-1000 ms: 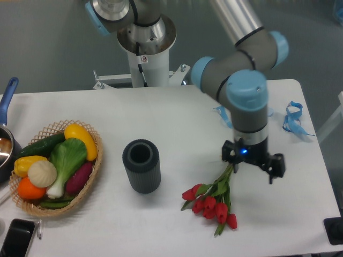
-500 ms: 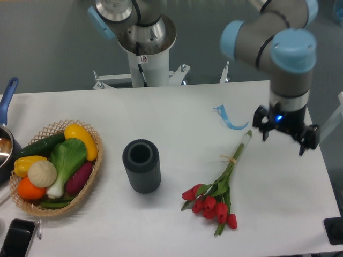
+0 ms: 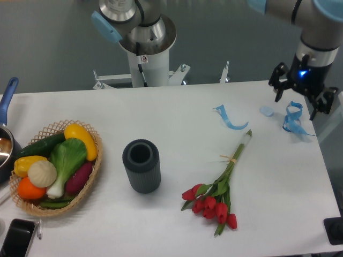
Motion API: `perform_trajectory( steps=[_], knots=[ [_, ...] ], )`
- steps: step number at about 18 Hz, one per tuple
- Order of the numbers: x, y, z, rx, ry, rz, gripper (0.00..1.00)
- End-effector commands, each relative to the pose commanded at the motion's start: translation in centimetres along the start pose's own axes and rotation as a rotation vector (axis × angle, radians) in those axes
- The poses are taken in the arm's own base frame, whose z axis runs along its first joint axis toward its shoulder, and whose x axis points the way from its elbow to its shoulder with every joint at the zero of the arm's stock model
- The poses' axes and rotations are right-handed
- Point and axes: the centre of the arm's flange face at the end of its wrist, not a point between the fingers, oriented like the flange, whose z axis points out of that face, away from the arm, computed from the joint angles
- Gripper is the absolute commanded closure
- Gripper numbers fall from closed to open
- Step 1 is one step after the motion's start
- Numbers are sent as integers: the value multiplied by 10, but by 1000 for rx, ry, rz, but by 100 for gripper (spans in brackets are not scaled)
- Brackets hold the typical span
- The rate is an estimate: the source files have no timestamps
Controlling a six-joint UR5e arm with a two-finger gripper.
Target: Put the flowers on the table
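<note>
The flowers [image 3: 216, 198], a bunch of red tulips with green leaves and long tied stems, lie flat on the white table [image 3: 182, 118], blooms toward the front edge and stem ends pointing up and right. My gripper [image 3: 302, 99] hangs above the table's far right corner, well away from the flowers. Its fingers [image 3: 278, 89] are spread open and hold nothing.
A dark ribbed vase [image 3: 141, 165] stands upright left of the flowers. A wicker basket [image 3: 86, 184] of vegetables sits at the left, with a pot [image 3: 6, 140] and a phone [image 3: 17, 238] beyond it. Blue ribbons [image 3: 230, 119] [image 3: 293, 119] lie near the right rear.
The gripper has risen off the flower stems and travelled up and to the right, to the table's far right corner. The flowers stay lying where they were left.
</note>
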Motion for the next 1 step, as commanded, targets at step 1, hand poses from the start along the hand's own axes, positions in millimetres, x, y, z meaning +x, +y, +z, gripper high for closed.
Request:
perform_trajectory(
  steps=[1],
  knots=[
    [0,0,1,5,1,0,0]
  ],
)
